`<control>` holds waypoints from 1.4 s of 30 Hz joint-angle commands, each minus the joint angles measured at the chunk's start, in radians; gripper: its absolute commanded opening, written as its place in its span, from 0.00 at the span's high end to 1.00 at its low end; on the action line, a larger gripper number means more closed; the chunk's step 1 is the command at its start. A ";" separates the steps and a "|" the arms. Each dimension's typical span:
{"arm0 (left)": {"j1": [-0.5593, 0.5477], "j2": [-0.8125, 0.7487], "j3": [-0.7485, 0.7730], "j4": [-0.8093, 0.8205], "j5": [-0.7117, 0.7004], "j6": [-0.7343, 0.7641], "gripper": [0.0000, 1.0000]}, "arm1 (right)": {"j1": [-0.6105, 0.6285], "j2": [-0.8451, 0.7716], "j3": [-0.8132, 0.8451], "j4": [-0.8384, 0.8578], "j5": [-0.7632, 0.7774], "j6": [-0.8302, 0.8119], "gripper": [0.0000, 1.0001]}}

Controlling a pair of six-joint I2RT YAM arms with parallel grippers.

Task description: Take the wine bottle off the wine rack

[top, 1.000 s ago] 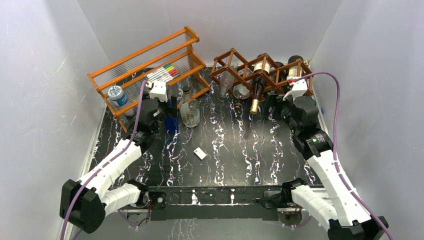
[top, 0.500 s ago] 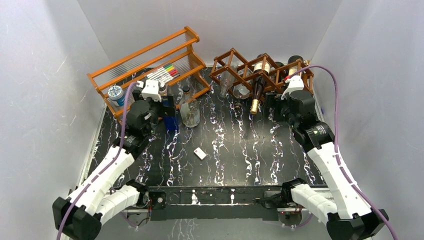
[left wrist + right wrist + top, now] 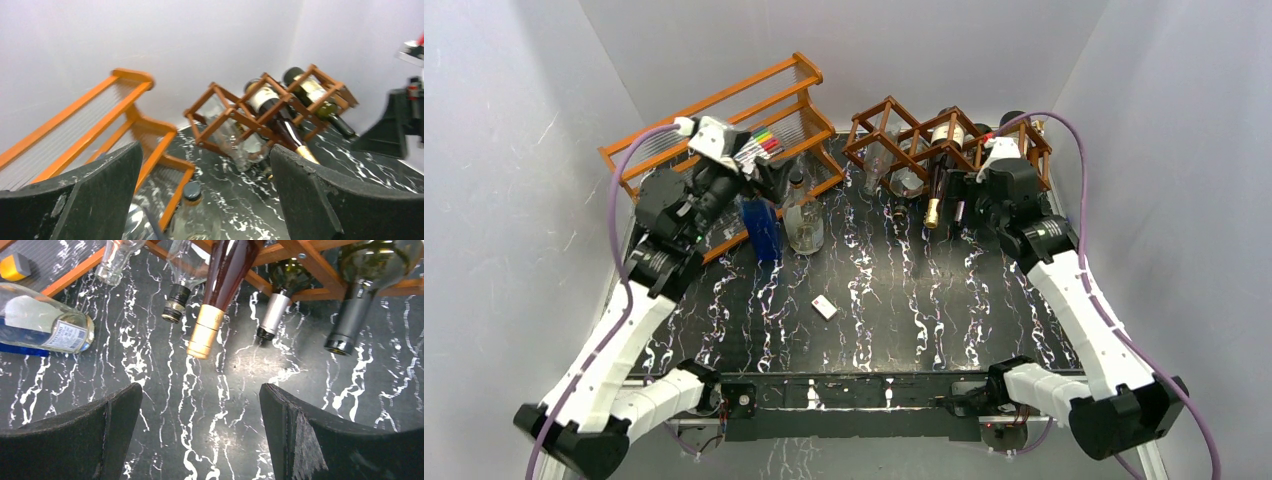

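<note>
The right hand [image 3: 200, 390] is wide open and empty, well above the table [image 3: 150, 365], facing the gold-capped neck of the wine bottle [image 3: 227, 270]. This bottle lies in a cell of the wine rack [image 3: 894, 128], neck slanting down. The left hand [image 3: 206, 155], also wide and empty, is raised near the orange shelf [image 3: 724, 110].

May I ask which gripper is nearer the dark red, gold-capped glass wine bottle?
Right. The right gripper hovers before the wine bottle; the left gripper is far off, beside the orange wooden shelf.
</note>
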 commanded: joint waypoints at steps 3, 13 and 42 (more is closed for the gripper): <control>-0.002 0.126 -0.035 0.284 0.322 -0.105 0.02 | 0.003 0.085 0.072 0.075 -0.096 0.081 0.02; -0.095 0.029 -0.309 0.463 0.379 0.030 0.02 | 0.003 0.208 0.041 0.203 -0.059 0.135 0.02; -0.401 -0.021 -0.514 0.534 -0.059 0.423 0.02 | 0.002 0.531 -0.076 0.586 0.124 0.264 0.26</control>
